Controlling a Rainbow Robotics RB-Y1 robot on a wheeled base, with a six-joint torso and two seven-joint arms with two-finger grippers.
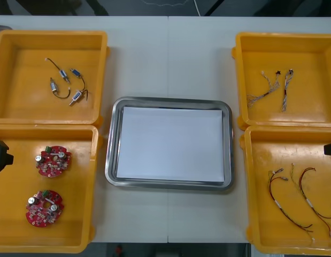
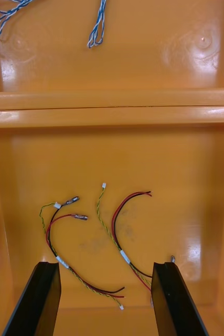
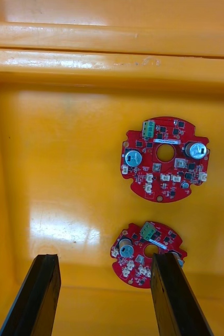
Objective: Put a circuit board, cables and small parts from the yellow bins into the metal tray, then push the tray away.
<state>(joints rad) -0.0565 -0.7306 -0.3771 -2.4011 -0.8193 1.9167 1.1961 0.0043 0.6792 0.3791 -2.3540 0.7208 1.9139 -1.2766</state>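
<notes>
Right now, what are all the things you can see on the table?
table: one, light, under everything
yellow bins: four, yellow, two at each side of the table
metal tray: one, shiny rim and white inside, between the bins
circuit boards: two, red and round, near left bin
small metal parts: four, silvery with dark wires, far left bin
blue and white cables: two, twisted, far right bin
red and yellow cables: two, with black strands, near right bin
left gripper: one, black, open above the circuit boards
right gripper: one, black, open above the red and yellow cables
</notes>
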